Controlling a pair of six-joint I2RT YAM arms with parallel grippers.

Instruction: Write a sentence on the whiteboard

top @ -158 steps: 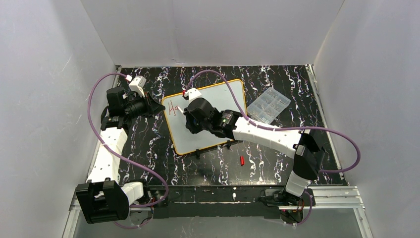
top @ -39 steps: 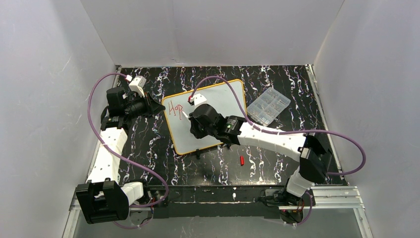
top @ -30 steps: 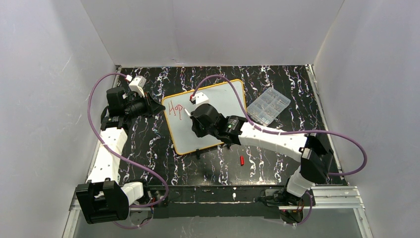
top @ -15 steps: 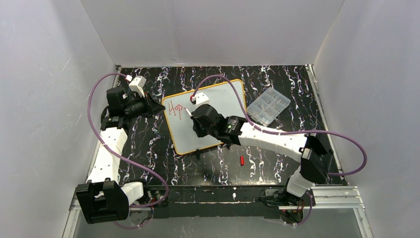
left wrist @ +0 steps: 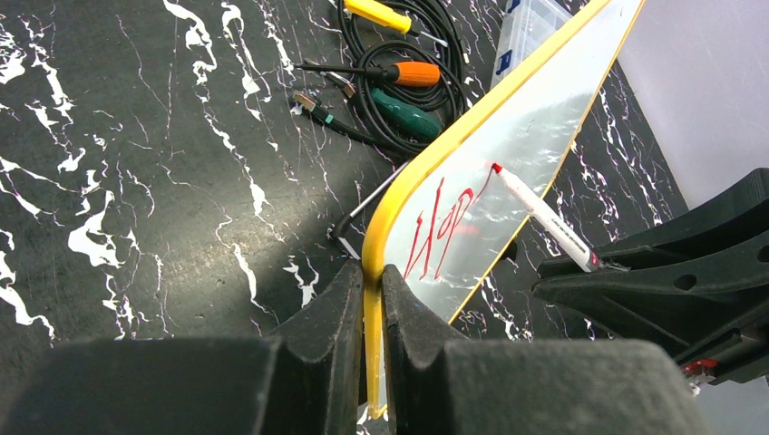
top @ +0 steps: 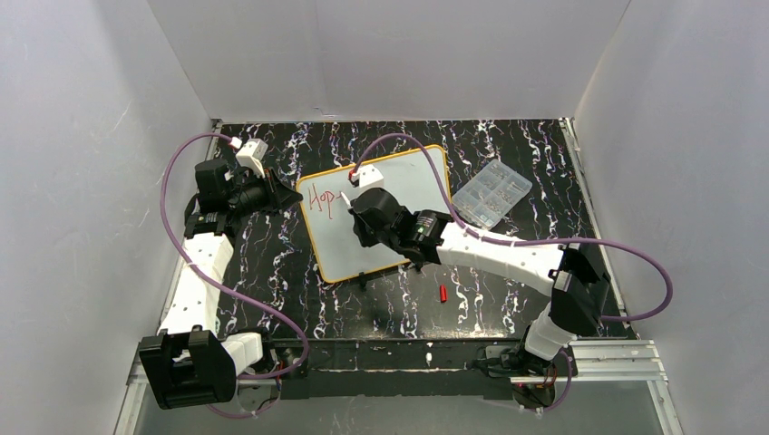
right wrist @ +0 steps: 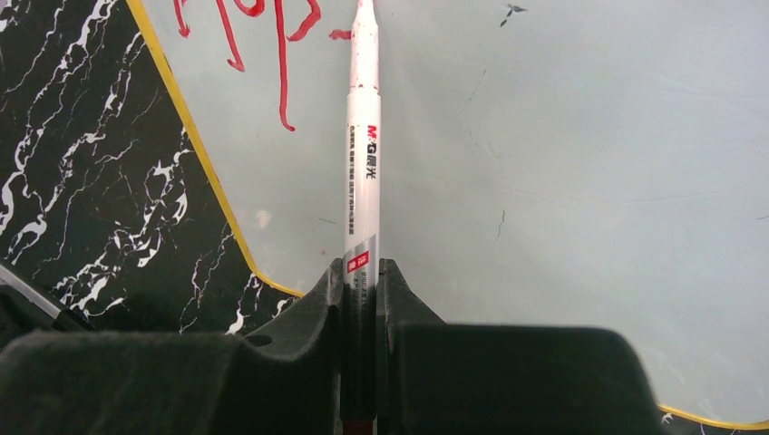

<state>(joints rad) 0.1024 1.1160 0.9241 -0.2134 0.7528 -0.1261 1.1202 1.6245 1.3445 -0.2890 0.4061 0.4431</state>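
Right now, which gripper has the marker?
The right gripper: it is shut on the marker, whose tip sits by the red letters. The left gripper is instead clamped on the yellow edge of the whiteboard.

Black tabletop (top: pixel 272 263) with white marble veining. In the top view the orange-rimmed whiteboard (top: pixel 408 177) sits mid-frame, with a clear parts box (top: pixel 491 192) to its right and a small red cap (top: pixel 443 293) lower down. The left wrist view also catches screwdrivers (left wrist: pixel 415 73), a coiled black cable (left wrist: pixel 363 95) and a hex key (left wrist: pixel 367 207) by the board's edge, top middle.
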